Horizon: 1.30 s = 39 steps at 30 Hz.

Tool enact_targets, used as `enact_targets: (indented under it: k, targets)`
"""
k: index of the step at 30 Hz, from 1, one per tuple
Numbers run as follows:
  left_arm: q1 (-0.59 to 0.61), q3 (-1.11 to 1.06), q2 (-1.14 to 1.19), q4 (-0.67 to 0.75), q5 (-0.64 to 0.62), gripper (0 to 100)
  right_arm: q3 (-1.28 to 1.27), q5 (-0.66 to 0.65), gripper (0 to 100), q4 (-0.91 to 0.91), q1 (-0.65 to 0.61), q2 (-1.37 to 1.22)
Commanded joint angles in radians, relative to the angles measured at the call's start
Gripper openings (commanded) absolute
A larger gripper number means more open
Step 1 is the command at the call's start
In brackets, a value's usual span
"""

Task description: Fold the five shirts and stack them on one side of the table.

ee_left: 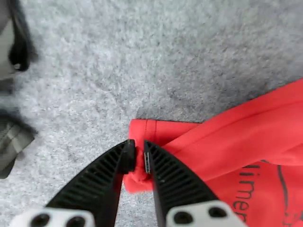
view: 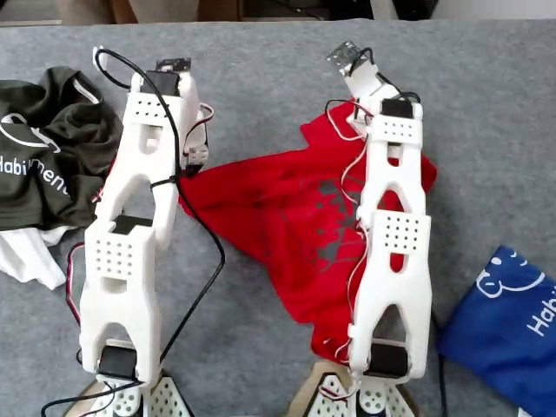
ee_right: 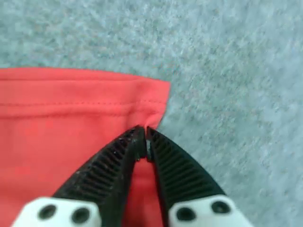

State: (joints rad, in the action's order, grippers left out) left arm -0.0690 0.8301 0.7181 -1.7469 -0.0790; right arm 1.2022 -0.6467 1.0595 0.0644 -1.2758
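Observation:
A crumpled red shirt [view: 278, 208] lies spread across the middle of the grey table, partly under the right arm. My left gripper [ee_left: 137, 153] is shut on a folded corner of the red shirt [ee_left: 236, 137]; in the high view it sits at the shirt's left tip [view: 193, 165]. My right gripper [ee_right: 143, 139] is shut on the hem near a corner of the red shirt [ee_right: 71, 109], at the shirt's far edge [view: 358, 104] in the high view.
A dark shirt [view: 43, 156] is bunched at the left edge, with a white shirt [view: 26, 256] beneath it. A blue shirt [view: 512, 321] lies at the near right. The dark shirt [ee_left: 9, 132] lies close to the left gripper. Grey felt table [view: 261, 69].

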Motion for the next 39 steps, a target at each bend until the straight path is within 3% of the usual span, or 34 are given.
enact_targets:
  k: [1, 8, 18, 31, 39]
  targets:
    - [0.003, -0.002, -0.113, -0.014, 0.008, 2, 0.162, 0.066, 0.5, 0.124, 0.004, 0.033]
    - [-0.026, -0.109, -0.237, -0.014, 0.008, 2, 0.475, 0.068, 0.5, 0.427, -0.01, 0.038]
    - [-0.029, -0.353, -0.499, -0.012, 0.087, 2, 0.464, 0.072, 0.5, 0.677, 0.005, 0.24]
    - [0.034, -0.385, -0.792, 0.032, 0.087, 2, 0.464, 0.204, 0.5, 0.707, 0.001, 0.776]
    - [0.032, -0.186, -0.972, 0.025, 0.084, 2, 0.463, 0.239, 0.5, 0.686, 0.007, 1.098]
